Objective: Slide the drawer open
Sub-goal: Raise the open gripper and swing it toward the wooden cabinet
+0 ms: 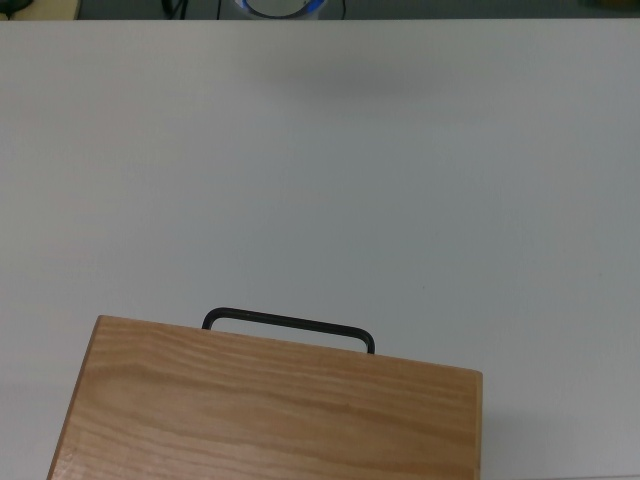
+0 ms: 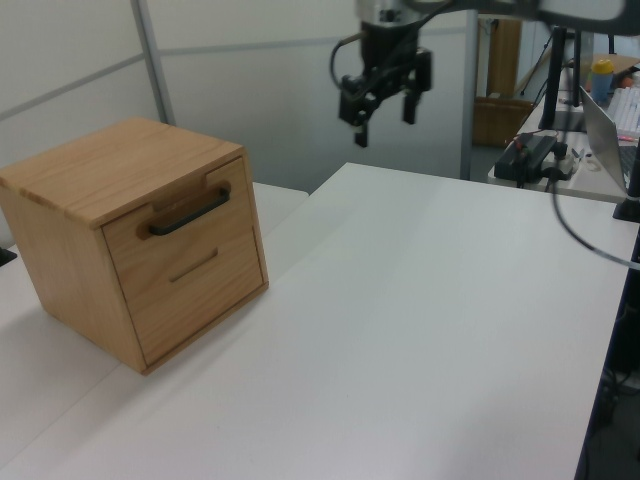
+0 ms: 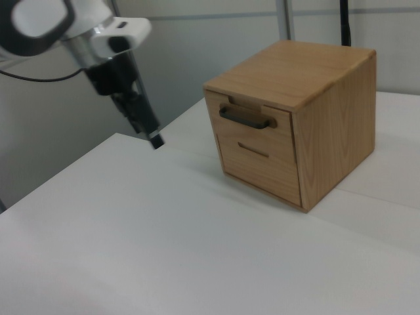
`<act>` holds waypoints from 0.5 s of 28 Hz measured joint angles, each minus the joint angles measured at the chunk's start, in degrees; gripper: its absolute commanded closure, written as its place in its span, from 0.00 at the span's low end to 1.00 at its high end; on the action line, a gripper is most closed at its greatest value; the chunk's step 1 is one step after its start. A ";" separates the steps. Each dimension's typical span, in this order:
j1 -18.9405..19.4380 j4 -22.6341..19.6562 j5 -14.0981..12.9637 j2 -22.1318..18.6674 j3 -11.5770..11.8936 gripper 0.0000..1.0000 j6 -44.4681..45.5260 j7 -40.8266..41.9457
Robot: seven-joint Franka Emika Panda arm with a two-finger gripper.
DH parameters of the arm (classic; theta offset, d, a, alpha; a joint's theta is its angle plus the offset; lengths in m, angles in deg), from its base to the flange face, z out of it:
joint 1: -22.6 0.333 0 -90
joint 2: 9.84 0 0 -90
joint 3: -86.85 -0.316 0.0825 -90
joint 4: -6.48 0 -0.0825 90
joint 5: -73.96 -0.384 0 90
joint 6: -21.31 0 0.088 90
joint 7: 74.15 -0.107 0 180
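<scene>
Currently we are seeing the end effector (image 2: 385,108) hanging in the air above the far part of the white tabletop (image 2: 420,320), its two fingers (image 2: 409,101) spread apart and holding nothing. In the left view it is sitting up and to the right of the wooden box casing (image 2: 95,170), well apart from it. We are noting the drawer (image 2: 180,215) sitting flush in the casing's upper front, shut, with its black wire bar handle (image 2: 190,213) untouched. In the top view we are seeing only the handle (image 1: 288,328) projecting past the casing's top edge.
</scene>
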State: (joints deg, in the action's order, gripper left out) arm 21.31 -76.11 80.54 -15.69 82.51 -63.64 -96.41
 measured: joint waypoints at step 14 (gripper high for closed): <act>0.11 -24.02 -0.41 -23.33 -0.64 0.00 0.07 -13.78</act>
State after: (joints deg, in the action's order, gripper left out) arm 21.41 -100.13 80.13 -39.02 81.86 -63.57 -110.19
